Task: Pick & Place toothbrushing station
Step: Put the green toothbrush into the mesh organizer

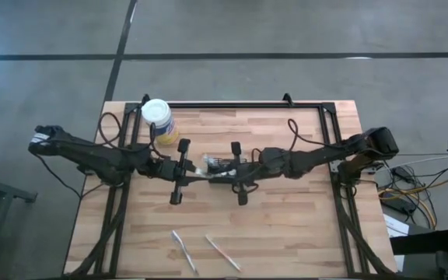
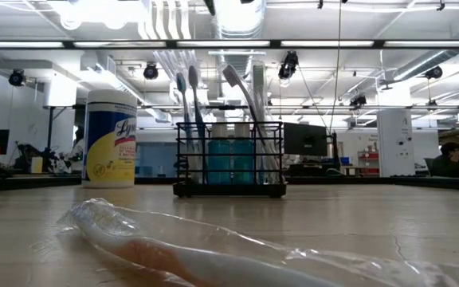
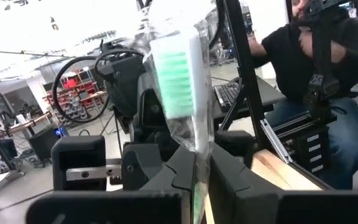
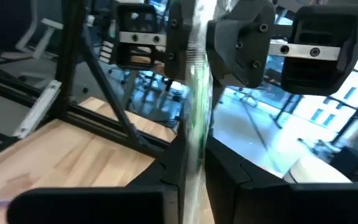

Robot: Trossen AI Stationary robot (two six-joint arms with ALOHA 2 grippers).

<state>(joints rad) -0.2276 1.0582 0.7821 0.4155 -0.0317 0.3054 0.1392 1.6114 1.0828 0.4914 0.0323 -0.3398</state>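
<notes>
A toothbrush with green bristles (image 3: 174, 81), still in its clear wrapper (image 4: 197, 93), is held up between my two grippers over the middle of the table. My left gripper (image 3: 197, 163) (image 1: 201, 169) comes from the left and my right gripper (image 4: 194, 158) (image 1: 218, 169) from the right; both are shut on it. The black wire-mesh caddy (image 2: 229, 159) stands on the table with several toothbrushes upright in it; in the high view the grippers largely cover it. My left gripper pinches the wrapped toothbrush between its two fingers at the handle just below the head (image 3: 197, 180). The fingers come level from the table's left, across the brush. The brush stands about upright, head up, clear of the table. My right gripper pinches the clear wrapper (image 4: 194, 140) between its two fingers, with green showing through it. The fingers come level from the table's right, across the wrapper, facing the left gripper. Which part of the brush lies between them I cannot tell.
A white-lidded yellow wipes jar (image 1: 158, 117) (image 2: 110, 139) stands at the far left of the table. Two wrapped toothbrushes (image 1: 183, 250) (image 1: 222, 253) lie near the front edge, one close to the low camera (image 2: 182, 251). A seated person (image 3: 316, 74) is beyond the table.
</notes>
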